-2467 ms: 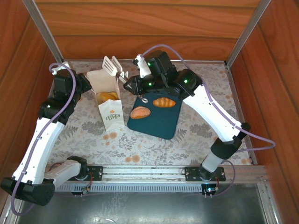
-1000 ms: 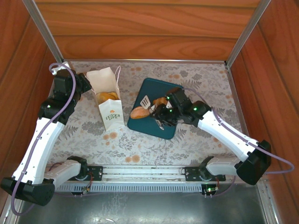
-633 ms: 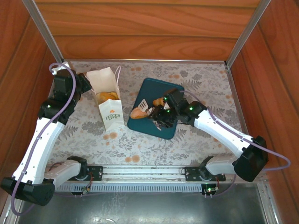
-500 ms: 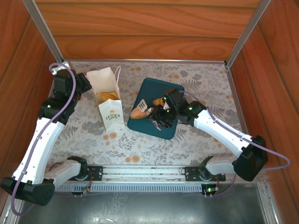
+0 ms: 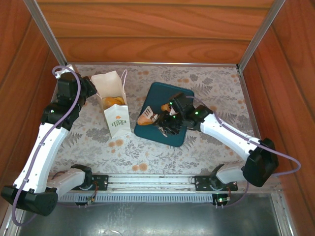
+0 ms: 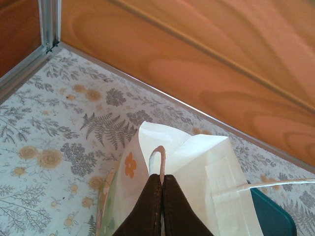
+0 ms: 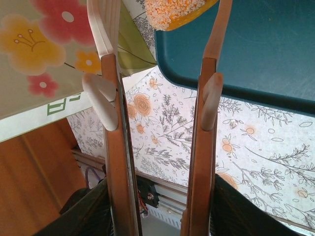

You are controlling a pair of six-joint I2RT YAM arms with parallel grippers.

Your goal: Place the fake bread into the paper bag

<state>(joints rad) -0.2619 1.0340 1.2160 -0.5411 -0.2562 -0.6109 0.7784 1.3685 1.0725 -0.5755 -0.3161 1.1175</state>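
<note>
Floral table cover point(image 5: 147, 152): bare along the near edge, between the two arm bases.
Right gripper point(image 5: 158, 119): low over the near-left part of the teal tray point(image 5: 170, 135), pointing left toward the bag.
Right fingers point(image 7: 118, 147): apart. The wrist view shows the long pale tips standing either side of a roll with a gap on the left side, so nothing is clamped yet.
Target roll point(image 5: 145, 118): a golden piece of the fake bread, lying at the tray's left edge, just beside the bag's right face.
Second roll point(image 5: 167, 105): a little farther back on the tray, partly covered by the right arm.
Paper bag point(image 5: 118, 123): upright left of the tray, logo facing near, mouth open.
Bread in the bag point(image 5: 113, 102): golden pieces already visible inside.
Left gripper point(image 6: 161, 182): at the bag's far-left rim, dark fingers pressed together where the cord handle loops out, apparently pinching the bag to steady it.
Step in hand: lining up the grasp on the target roll.
Next move, as I judge it: close squarely on the roll, lift clear of the tray, carry it left over the mouth and release. The bag stands close, so the swing risks brushing its side.
</note>
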